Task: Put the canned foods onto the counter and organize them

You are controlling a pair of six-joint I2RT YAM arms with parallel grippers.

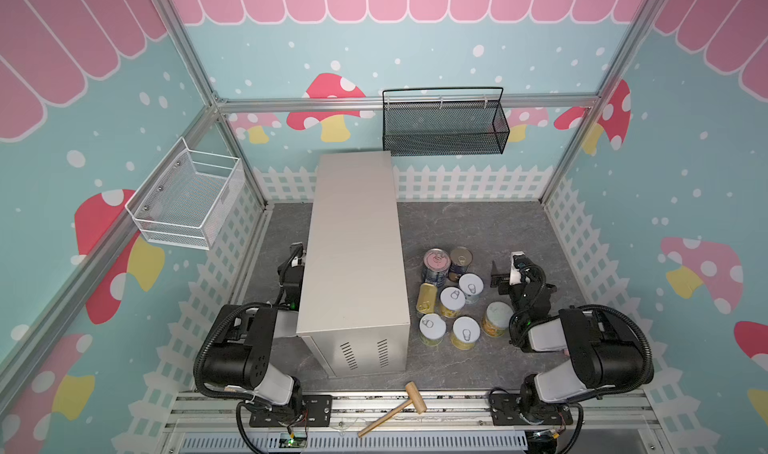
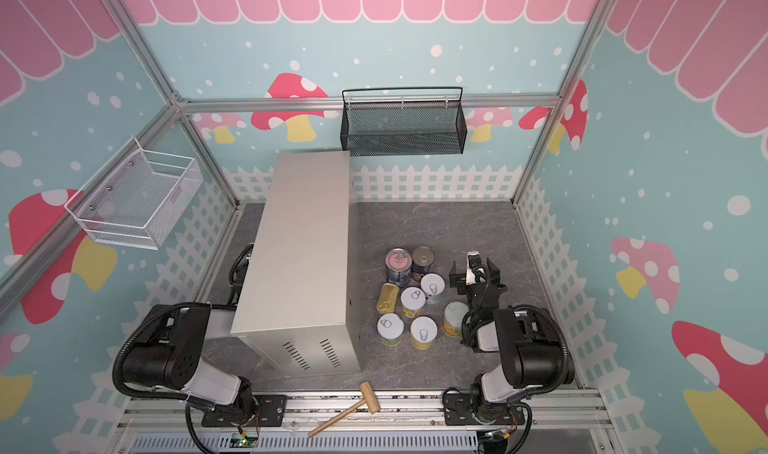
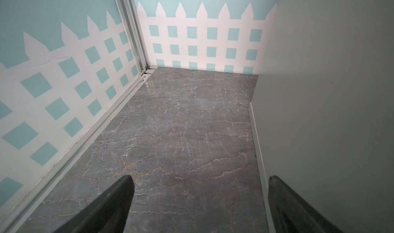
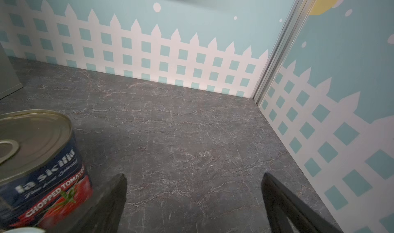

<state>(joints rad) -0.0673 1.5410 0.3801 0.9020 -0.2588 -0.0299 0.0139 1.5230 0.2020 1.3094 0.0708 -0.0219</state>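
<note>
- The beige box [image 1: 353, 232], whose flat top the tins are meant for, stands between the two tools. Its top is bare, and its long side wall runs just beside the left tool [image 3: 200, 178].
- The desk [image 1: 478, 227] lies under both tools.
- The right tool [image 4: 194, 178] sits low over the desk with its jaws spread wide, holding nothing. The left tool is just as wide and empty.
- The canned foods [image 1: 453, 300], all eight, are clustered on the desk between the right tool and the box. The right arm is plainly the nearer one, since the box walls the left tool off from them.
- The navy tomato can [image 4: 42, 157] stands upright just beside the right tool's box-side finger, outside the jaws. A short sideways move toward the box looks enough to straddle it.
- The flat gold tin [image 1: 427, 298] lies at the cluster's box-side edge, farthest from the right tool. Its long axis runs roughly along the box's length.
</note>
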